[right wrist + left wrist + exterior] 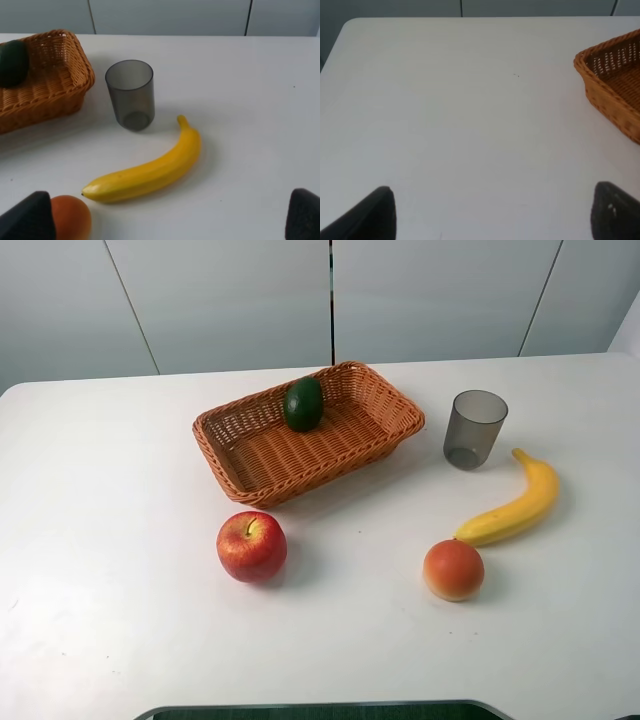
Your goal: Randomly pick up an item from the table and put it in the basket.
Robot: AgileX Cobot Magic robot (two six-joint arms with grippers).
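The avocado (303, 404) lies in the orange-brown wicker basket (352, 456), against its far wall, dark green skin showing; its cut face is hidden. It also shows in the right wrist view (12, 62), inside the basket (65, 85). A corner of the basket (610, 95) shows in the left wrist view. My left gripper (492, 220) is open and empty over the bare white table (100, 490), short of the basket. My right gripper (165, 220) is open and empty, near the banana. Neither gripper shows in the exterior high view.
A red apple (251, 546) sits in front of the basket. A grey translucent cup (474, 428) stands right of the basket, with a yellow banana (512, 505) and an orange-pink round fruit (453, 569) nearer the front. The right wrist view shows the cup (130, 95), banana (150, 170) and round fruit (72, 215).
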